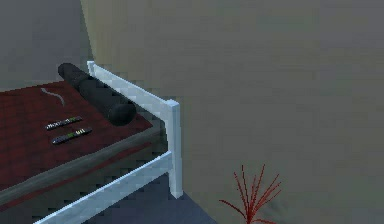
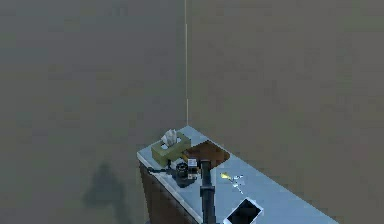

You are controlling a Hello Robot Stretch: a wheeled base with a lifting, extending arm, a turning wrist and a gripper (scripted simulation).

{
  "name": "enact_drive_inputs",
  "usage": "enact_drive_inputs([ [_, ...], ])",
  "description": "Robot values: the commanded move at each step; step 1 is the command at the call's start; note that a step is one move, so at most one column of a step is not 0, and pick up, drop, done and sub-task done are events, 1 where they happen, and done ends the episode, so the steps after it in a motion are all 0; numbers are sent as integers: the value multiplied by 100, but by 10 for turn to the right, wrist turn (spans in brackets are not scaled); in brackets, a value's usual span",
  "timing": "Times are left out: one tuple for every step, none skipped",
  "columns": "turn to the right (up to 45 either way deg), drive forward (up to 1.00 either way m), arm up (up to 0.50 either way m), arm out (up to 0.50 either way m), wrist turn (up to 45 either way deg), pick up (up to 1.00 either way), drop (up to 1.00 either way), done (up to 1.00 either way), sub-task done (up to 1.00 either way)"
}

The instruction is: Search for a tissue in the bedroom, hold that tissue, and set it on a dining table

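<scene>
A tissue box (image 2: 172, 147), olive-tan with white tissue poking from its top, stands at the far corner of a pale blue-grey top (image 2: 280, 195) of a dark wooden cabinet in the arm side view. The arm's dark bar (image 2: 207, 197) rises from the bottom edge over this top. At its far end the gripper (image 2: 183, 172) sits just in front of the tissue box, near the cabinet's left edge. The cabinet top lies behind the gripper, so I cannot tell whether it holds anything or touches the box.
On the cabinet top lie a dark brown flat thing (image 2: 208, 152), small yellowish bits (image 2: 229, 178) and a phone (image 2: 243, 211). The forward view has a white-framed bed (image 1: 176, 125) with a dark red cover, a black bolster (image 1: 95, 92), two remote-like bars (image 1: 62, 125) and a red plant (image 1: 252, 196).
</scene>
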Motion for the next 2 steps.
enact_drive_inputs([
  [0,0,0,0,0,100,0,0,0],
  [0,0,10,0,0,0,0,0,0],
])
